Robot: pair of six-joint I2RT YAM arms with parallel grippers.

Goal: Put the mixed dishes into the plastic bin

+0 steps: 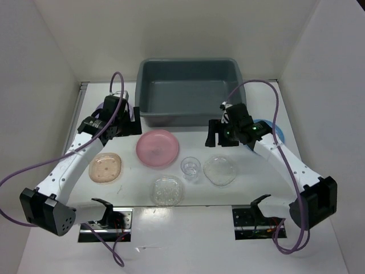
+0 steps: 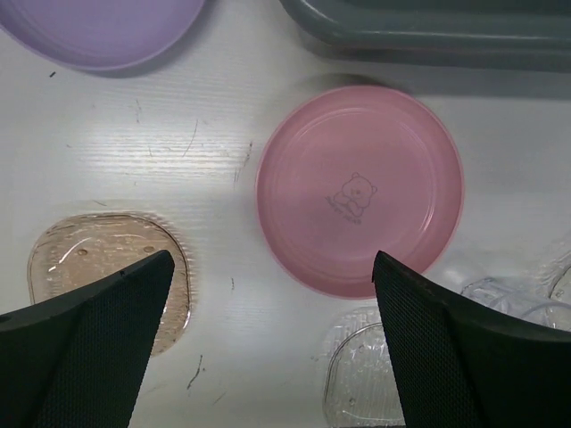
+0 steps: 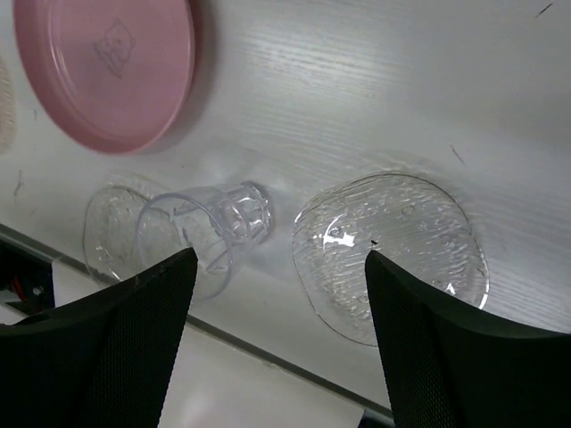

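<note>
Nothing sits yet in the plastic bin (image 1: 177, 119), a grey-blue tub with a rolled rim and a bare floor. In front of it lie the pink plate (image 1: 157, 148), peach dish (image 1: 106, 168), clear cup (image 1: 190, 166) and two clear textured dishes (image 1: 220, 170). The lilac plate (image 2: 98, 31) lies off its left corner, the blue plate (image 1: 272, 128) off its right. The left gripper (image 2: 272, 259) and right gripper (image 3: 281, 257) hover before it, fingers spread, holding nothing.

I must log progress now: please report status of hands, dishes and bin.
Left hand open near pink plate. Right hand open near rightmost clear dish. Bin empty; nothing blocks it.
</note>
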